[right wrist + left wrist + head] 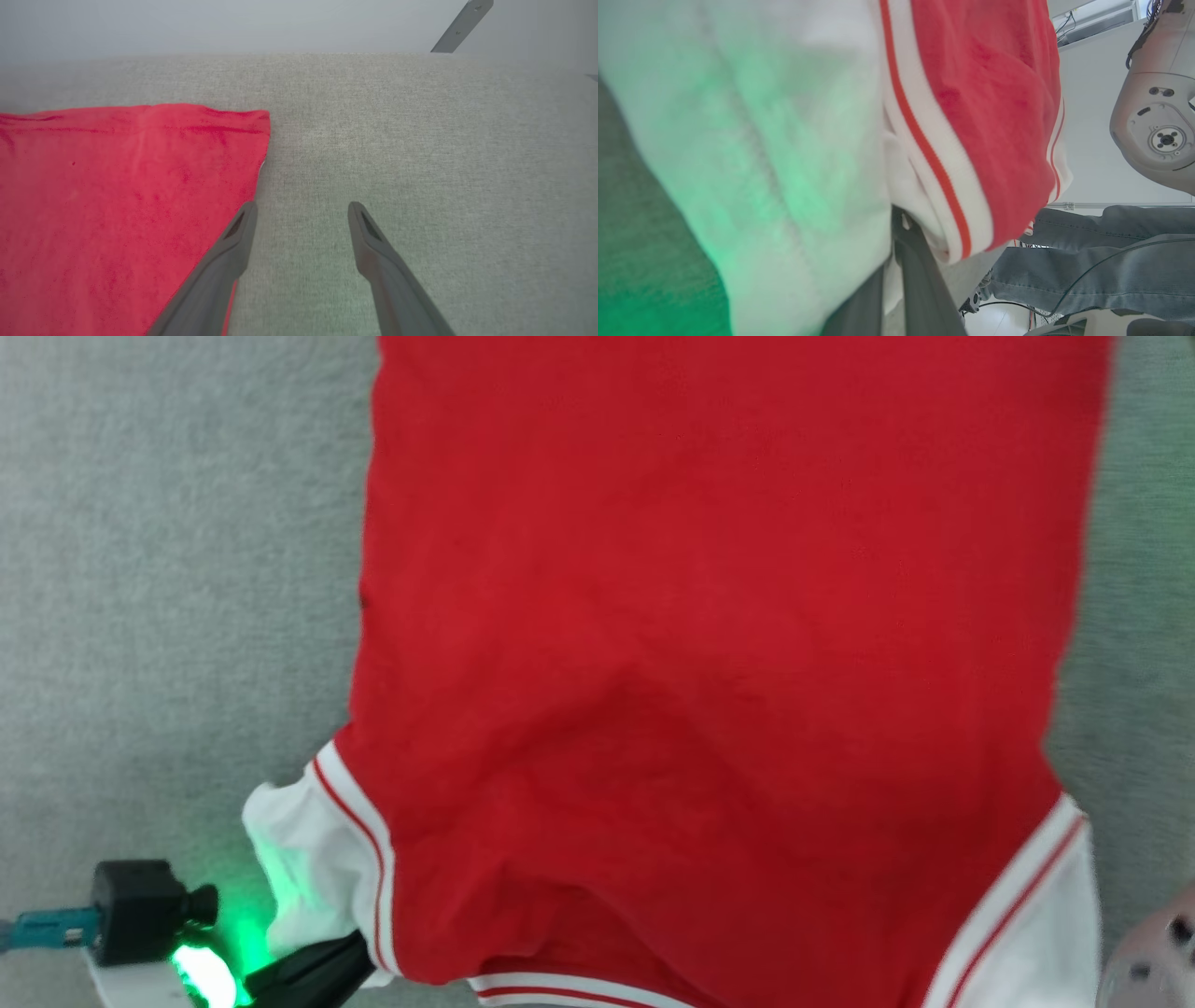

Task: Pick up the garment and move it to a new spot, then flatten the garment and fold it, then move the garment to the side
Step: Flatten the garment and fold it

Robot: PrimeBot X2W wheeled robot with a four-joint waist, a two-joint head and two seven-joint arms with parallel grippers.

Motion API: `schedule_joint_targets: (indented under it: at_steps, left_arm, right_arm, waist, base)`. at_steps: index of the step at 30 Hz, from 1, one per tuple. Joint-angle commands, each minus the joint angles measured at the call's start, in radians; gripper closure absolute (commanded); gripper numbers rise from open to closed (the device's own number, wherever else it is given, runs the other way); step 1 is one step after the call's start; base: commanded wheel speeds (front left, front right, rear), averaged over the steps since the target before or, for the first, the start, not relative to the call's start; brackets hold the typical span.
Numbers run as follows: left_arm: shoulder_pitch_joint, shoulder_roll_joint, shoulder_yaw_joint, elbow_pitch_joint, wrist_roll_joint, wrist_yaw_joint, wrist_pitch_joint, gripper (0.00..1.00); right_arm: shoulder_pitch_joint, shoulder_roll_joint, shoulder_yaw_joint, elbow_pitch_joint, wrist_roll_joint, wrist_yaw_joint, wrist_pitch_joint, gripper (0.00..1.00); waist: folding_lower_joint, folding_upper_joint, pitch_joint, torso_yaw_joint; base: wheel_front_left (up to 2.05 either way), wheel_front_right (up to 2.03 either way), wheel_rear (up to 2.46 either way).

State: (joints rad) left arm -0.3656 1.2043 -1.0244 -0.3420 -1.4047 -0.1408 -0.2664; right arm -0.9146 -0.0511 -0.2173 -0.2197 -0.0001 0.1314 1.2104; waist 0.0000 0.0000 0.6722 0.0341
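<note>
The garment (719, 644) is a red shirt with white sleeves and striped trim, spread over the grey cloth surface with its plain side up. At the lower left, my left gripper (350, 957) is shut on the white sleeve (308, 859). The left wrist view shows that sleeve (752, 140) and the striped armhole trim bunched around the closed fingers (915, 275). In the right wrist view my right gripper (303, 205) stands open just above the grey surface. Nothing is between its fingers, and its left finger lies along the garment's red edge (117, 200).
The grey cloth surface (168, 569) has bare room on both sides of the shirt. A pale robot joint (1153, 957) pokes in at the lower right. The left wrist view shows a person's jeans-clad legs (1111, 266), cables and a pale robot body part (1157, 130).
</note>
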Motion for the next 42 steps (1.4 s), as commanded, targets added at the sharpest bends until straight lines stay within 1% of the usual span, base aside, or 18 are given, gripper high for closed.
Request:
schedule_joint_targets:
  at_steps: [1, 6, 9, 14, 15, 17, 23, 26, 30, 33, 36, 39, 42]
  left_arm:
    - [-0.036, -0.034, -0.022, 0.052, 0.003, 0.019, 0.006, 1.0]
    - [-0.103, -0.056, -0.082, 0.074, 0.001, 0.022, 0.007, 1.0]
    - [-0.128, -0.06, -0.107, 0.086, -0.007, 0.026, 0.008, 1.0]
    - [-0.152, -0.059, -0.127, 0.096, -0.018, 0.027, 0.01, 1.0]
    - [-0.156, -0.06, -0.128, 0.097, -0.02, 0.028, 0.01, 1.0]
    - [-0.163, -0.06, -0.125, 0.099, -0.027, 0.028, 0.01, 1.0]
    - [-0.147, -0.064, -0.059, 0.106, -0.051, 0.028, 0.003, 1.0]
    - [-0.117, -0.06, -0.011, 0.103, -0.063, 0.028, 0.002, 1.0]
    - [-0.051, -0.052, 0.066, 0.1, -0.073, 0.025, 0.0, 1.0]
    - [0.007, -0.061, 0.106, 0.081, -0.066, 0.018, 0.003, 1.0]
    - [0.058, -0.06, 0.143, 0.07, -0.061, 0.012, 0.003, 1.0]
    - [0.102, -0.056, 0.187, 0.079, -0.059, 0.011, 0.003, 1.0]
    - [0.144, -0.061, 0.237, 0.089, -0.061, 0.011, 0.003, 1.0]
  right_arm:
    - [-0.05, 0.001, -0.035, 0.033, -0.015, -0.001, 0.019, 0.0]
    - [-0.129, 0.001, -0.077, 0.117, -0.036, -0.001, 0.06, 0.0]
    - [-0.14, 0.001, -0.067, 0.15, -0.033, -0.001, 0.094, 0.0]
    - [-0.13, 0.007, -0.044, 0.165, -0.049, -0.001, 0.106, 0.0]
    - [-0.124, 0.008, -0.042, 0.168, -0.045, -0.001, 0.111, 0.35]
    - [-0.108, 0.009, -0.038, 0.172, -0.03, -0.001, 0.119, 1.0]
    - [-0.077, 0.002, -0.058, 0.142, -0.007, -0.001, 0.1, 1.0]
    - [-0.054, 0.002, -0.049, 0.116, 0.011, -0.001, 0.11, 1.0]
    - [-0.003, 0.002, -0.016, 0.041, 0.036, -0.001, 0.16, 1.0]
    - [0.071, 0.002, 0.006, -0.053, 0.065, -0.001, 0.221, 1.0]
    - [0.179, 0.0, 0.022, -0.187, 0.093, -0.001, 0.294, 1.0]
    - [0.328, -0.022, 0.025, -0.318, 0.143, -0.001, 0.336, 1.0]
    - [0.49, -0.022, 0.015, -0.437, 0.209, -0.001, 0.35, 1.0]
  waist:
    - [0.0, 0.0, 0.072, 0.074]
    - [0.0, 0.0, 0.102, 0.102]
    - [0.0, 0.0, 0.107, 0.106]
    - [0.0, 0.0, 0.11, 0.106]
    - [0.0, 0.0, 0.11, 0.106]
    - [0.0, 0.0, 0.107, 0.103]
    - [0.0, 0.0, 0.062, 0.084]
    - [0.0, 0.0, 0.013, 0.066]
    - [0.0, 0.0, -0.057, 0.038]
    - [0.0, 0.0, -0.103, 0.024]
    - [0.0, 0.0, -0.142, 0.009]
    - [0.0, 0.0, -0.17, -0.003]
    - [0.0, 0.0, -0.19, -0.014]
  base:
    - [0.0, 0.0, 0.0]
    - [0.0, 0.0, 0.0]
    - [0.0, 0.0, 0.0]
    - [0.0, 0.0, 0.0]
    - [0.0, 0.0, 0.0]
    - [0.0, 0.0, 0.0]
    - [0.0, 0.0, 0.0]
    - [0.0, 0.0, 0.0]
    - [0.0, 0.0, 0.0]
    - [0.0, 0.0, 0.0]
    - [0.0, 0.0, 0.0]
    - [0.0, 0.0, 0.0]
    - [0.0, 0.0, 0.0]
